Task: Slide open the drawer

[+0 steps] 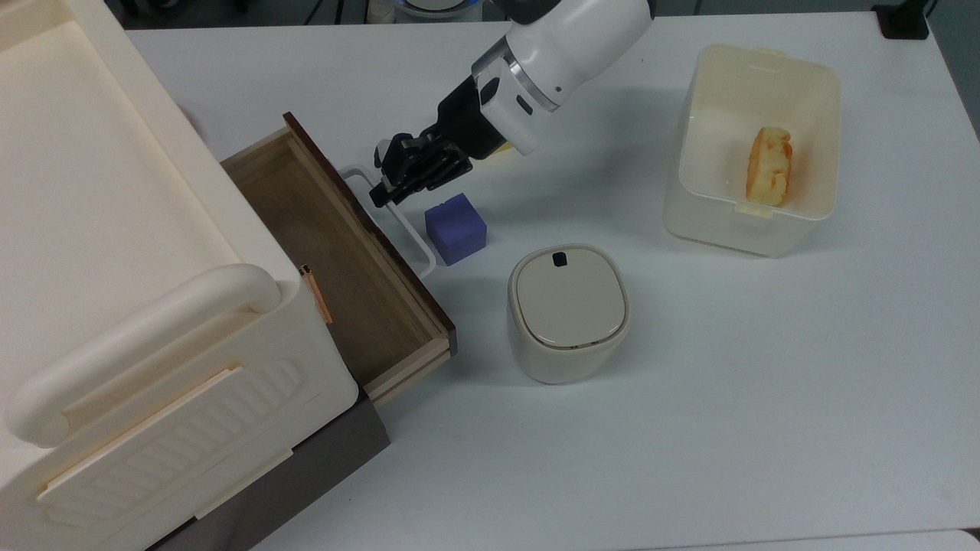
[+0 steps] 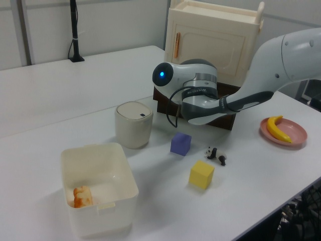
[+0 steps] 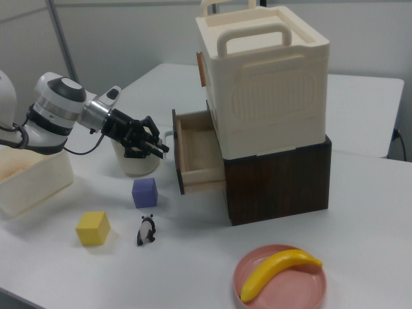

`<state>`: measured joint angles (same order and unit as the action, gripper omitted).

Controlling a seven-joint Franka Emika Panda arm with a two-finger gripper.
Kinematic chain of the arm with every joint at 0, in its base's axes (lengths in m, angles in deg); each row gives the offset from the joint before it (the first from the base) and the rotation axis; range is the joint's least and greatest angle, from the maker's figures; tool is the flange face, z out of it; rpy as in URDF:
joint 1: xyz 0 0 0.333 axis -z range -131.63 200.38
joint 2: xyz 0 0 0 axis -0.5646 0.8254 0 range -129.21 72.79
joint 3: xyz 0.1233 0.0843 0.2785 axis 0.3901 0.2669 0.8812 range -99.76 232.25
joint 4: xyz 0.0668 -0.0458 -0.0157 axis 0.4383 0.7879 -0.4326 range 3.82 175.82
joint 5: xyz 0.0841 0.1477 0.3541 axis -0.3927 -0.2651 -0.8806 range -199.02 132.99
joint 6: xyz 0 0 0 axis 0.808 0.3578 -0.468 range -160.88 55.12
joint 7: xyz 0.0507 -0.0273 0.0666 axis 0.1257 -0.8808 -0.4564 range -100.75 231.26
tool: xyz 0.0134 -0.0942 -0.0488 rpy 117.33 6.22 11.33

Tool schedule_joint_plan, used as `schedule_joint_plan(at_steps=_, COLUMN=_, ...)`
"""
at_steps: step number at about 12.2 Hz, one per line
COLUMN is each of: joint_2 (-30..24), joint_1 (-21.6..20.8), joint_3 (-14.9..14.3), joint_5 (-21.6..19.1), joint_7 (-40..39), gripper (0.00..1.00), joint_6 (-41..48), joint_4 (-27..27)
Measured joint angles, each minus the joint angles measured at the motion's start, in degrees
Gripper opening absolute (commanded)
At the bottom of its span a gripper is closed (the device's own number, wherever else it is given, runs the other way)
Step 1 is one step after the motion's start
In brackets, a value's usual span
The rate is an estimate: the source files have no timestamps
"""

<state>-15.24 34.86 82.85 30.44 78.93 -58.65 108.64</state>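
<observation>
Wooden and light brown inside, the drawer [image 1: 337, 260] stood pulled well out of the cabinet [image 1: 115, 252], its dark front panel facing the open table [image 1: 766, 383]. In the right view the drawer [image 3: 196, 154] jutted toward the right view's left from the cabinet's dark brown base. The thin white loop handle [image 1: 398, 226] stuck out from the front panel, and the black gripper [image 1: 383, 187] sat at the handle's far end in the top view, its fingers around the white loop. In the right view the gripper [image 3: 158, 147] reached in from the right view's left and met the handle just in front of the drawer.

A purple cube [image 1: 455, 228] lay just beside the handle, and a lidded cream pot [image 1: 568, 312] stood near it. A cream bin [image 1: 754, 145] with an orange-yellow lump [image 1: 769, 165] inside was well apart, on the top view's right. The right view also showed a yellow cube [image 3: 93, 228], a small panda figure [image 3: 147, 230] and a banana [image 3: 278, 271] on a pink plate [image 3: 302, 290].
</observation>
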Motion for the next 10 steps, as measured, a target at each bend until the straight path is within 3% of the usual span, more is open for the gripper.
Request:
schedule_joint_plan(at_steps=1, joint_2=-0.21, joint_1=-0.18, joint_3=0.61, joint_5=0.01, joint_7=-0.01, gripper=1.00, joint_6=-0.01, joint_4=-0.28)
schedule_joint_plan(at_steps=9, joint_2=-0.91, joint_1=-0.25, joint_3=0.99, joint_5=-0.23, joint_7=-0.29, gripper=1.00, joint_6=-0.01, joint_4=-0.77)
schedule_joint_plan(at_steps=10, joint_2=-1.02, joint_1=-0.34, joint_3=1.03, joint_5=-2.96, joint_7=-0.21, gripper=1.00, joint_6=0.00, joint_4=-1.53)
